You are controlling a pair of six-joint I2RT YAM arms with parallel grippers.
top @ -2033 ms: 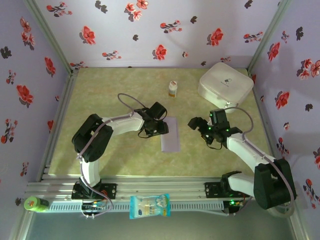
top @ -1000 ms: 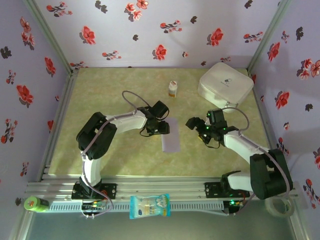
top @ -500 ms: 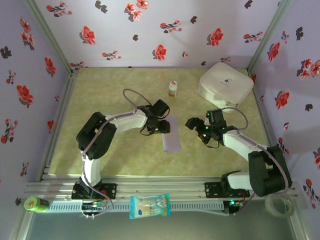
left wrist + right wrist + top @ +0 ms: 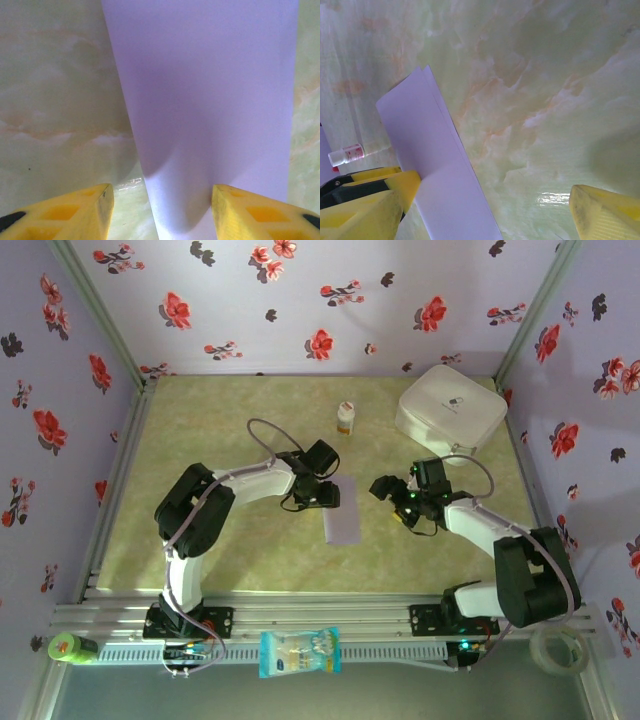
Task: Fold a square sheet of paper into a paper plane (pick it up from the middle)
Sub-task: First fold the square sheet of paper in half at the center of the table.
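The green marbled table (image 4: 230, 430) carries a white rounded case (image 4: 452, 412) in its far right corner. Near the middle lies the lavender sheet of paper (image 4: 342, 512), flat and doubled over into a narrow strip, two layers showing at one corner. The left gripper (image 4: 327, 495) sits at the strip's far left edge, jaws partly open and empty, one finger over paper, one over table. The right gripper (image 4: 383, 488), also released, is just beside the strip's right side. A small white bottle (image 4: 345, 418) stands farther back.
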